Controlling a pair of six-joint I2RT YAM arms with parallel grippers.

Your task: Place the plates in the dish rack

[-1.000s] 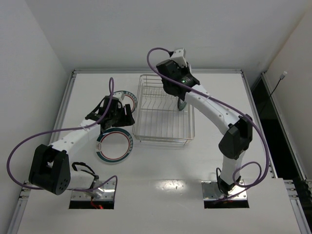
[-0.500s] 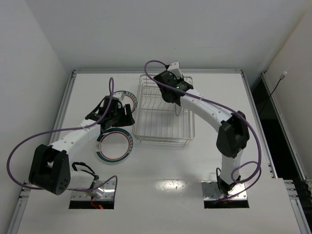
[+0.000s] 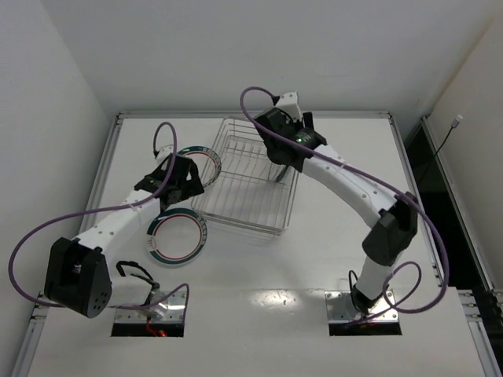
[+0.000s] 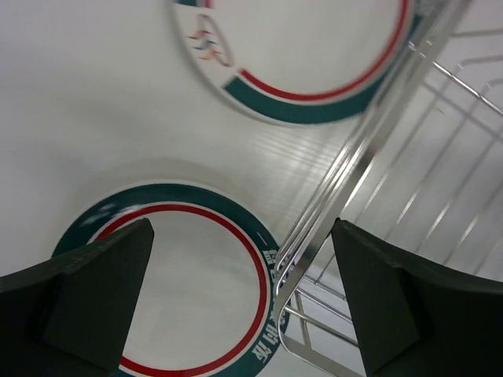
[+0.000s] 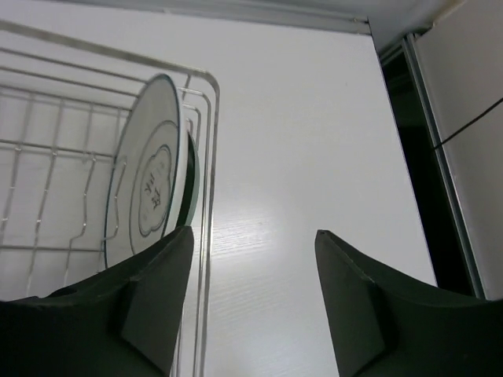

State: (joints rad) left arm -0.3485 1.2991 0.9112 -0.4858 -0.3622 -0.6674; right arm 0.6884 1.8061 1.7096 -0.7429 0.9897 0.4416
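Two white plates with green-and-red ringed rims lie flat on the table left of the dish rack (image 3: 236, 221): one nearer (image 3: 177, 236), one farther (image 3: 206, 157). My left gripper (image 3: 185, 182) hangs open between them, its jaws astride the rack's corner rim (image 4: 354, 165) and over the nearer plate (image 4: 181, 290), holding nothing. Inside the rack's right end (image 5: 214, 141), a white plate with a thin dark rim and centre motif (image 5: 145, 188) stands on edge, a teal plate's edge (image 5: 191, 184) right behind it. My right gripper (image 5: 253, 236) is open just above that end, empty.
The rack sits skewed on the white table, its near end swung toward the left arm. A raised metal border (image 3: 251, 115) runs along the table's far side, and a dark gap (image 5: 409, 133) lies past the right edge. Purple cables loop off both arms.
The rack has swung, its near end now farther left against the nearer plate, which slid left. Both grippers have opened; the right one has let go of the plate standing in the rack.
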